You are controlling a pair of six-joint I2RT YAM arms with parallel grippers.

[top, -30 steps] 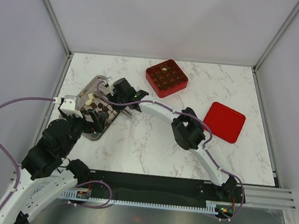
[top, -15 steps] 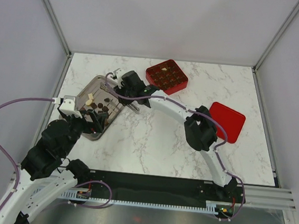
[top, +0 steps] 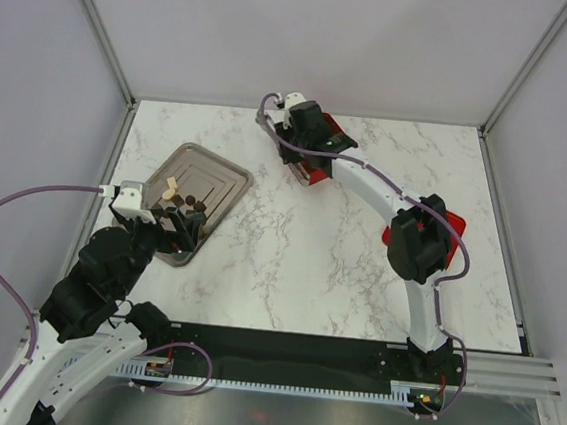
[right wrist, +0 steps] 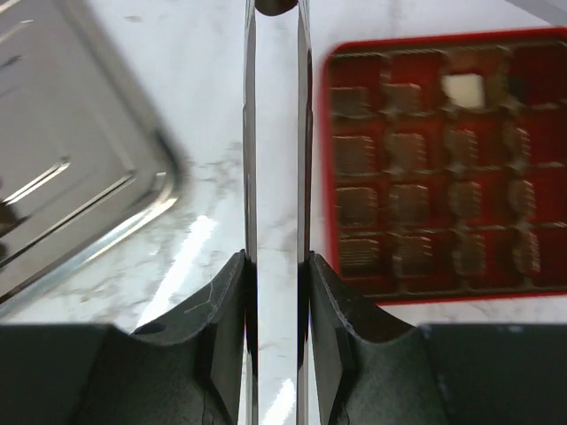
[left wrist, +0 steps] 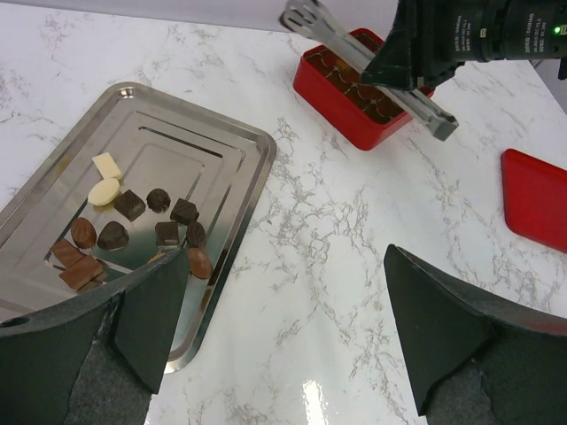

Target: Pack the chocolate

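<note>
And the right hand (right wrist: 275, 292) has swung away from the tray (left wrist: 257, 168), right across the tabletop (left wrist: 354, 266) to the red box (left wrist: 341, 102)! It's pinching the tongs (right wrist: 250, 133), blades squeezed close, and a dark piece (right wrist: 276, 5) shows between the tips, likely chocolate on its way to a compartment. The tips hover at the box's near edge, so I'd say a drop comes next. The left hand (left wrist: 292, 323) waits spread wide beside the tray, where more chocolate pieces (left wrist: 133, 205) lie waiting.
</note>
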